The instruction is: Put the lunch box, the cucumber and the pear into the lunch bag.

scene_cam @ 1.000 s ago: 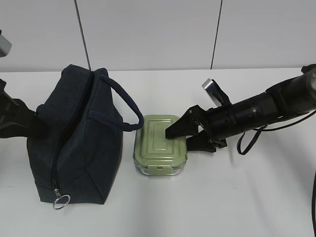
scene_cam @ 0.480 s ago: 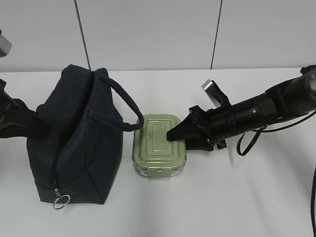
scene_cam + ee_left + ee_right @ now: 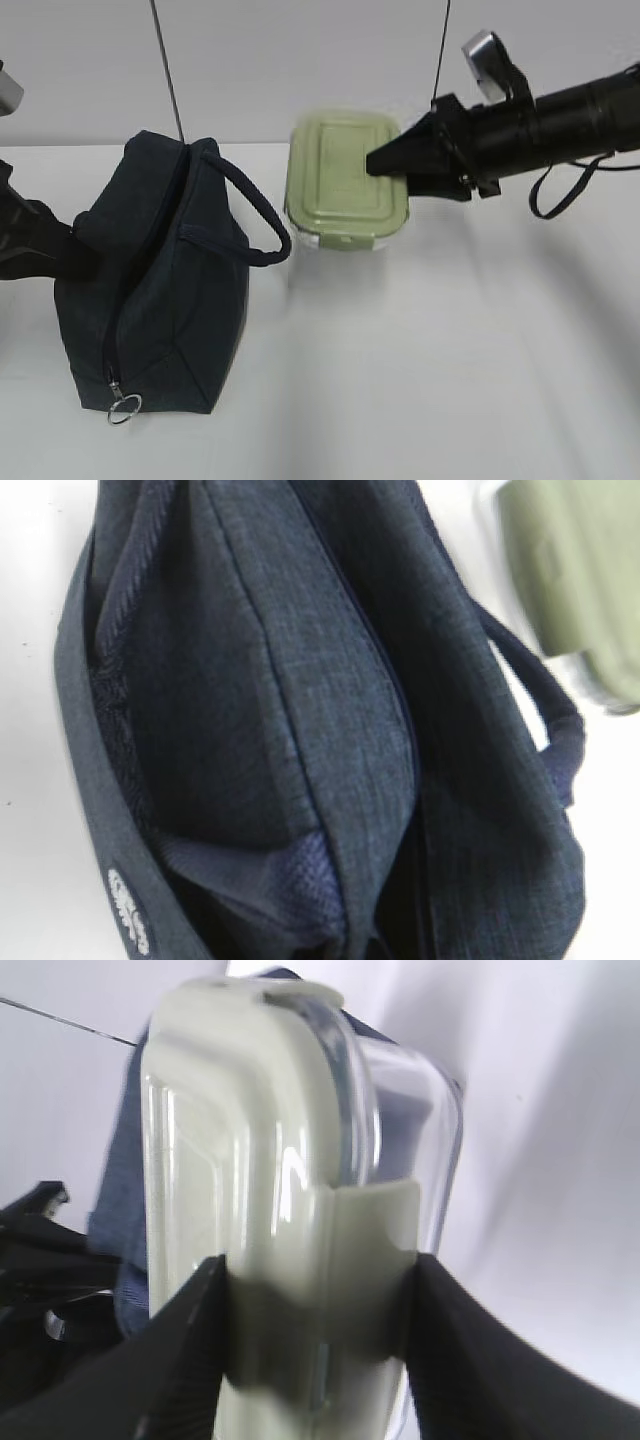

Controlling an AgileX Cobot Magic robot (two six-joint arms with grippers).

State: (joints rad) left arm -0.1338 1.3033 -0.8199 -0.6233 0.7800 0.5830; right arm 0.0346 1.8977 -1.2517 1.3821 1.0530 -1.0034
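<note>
Right gripper (image 3: 392,160) clamped on lunch box (image 3: 345,180) – lifted off table (image 3: 450,350), right of lunch bag (image 3: 150,290) | left gripper at bag's left side – grip state cannot be told

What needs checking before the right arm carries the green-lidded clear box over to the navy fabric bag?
1. Grip on the sage-green-lidded clear lunch box: ok. The right gripper has a finger on each side, lid side and base side.
2. Box clear of the white table: ok, lifted with its shadow below.
3. Dark navy fabric lunch bag mouth open: ok, the left wrist view shows the interior.
4. Loop handle out of the path: not ok, it arches toward the box.
5. Left gripper holding the bag: cannot tell.
6. Cucumber and pear located: cannot tell, neither shows.
</note>
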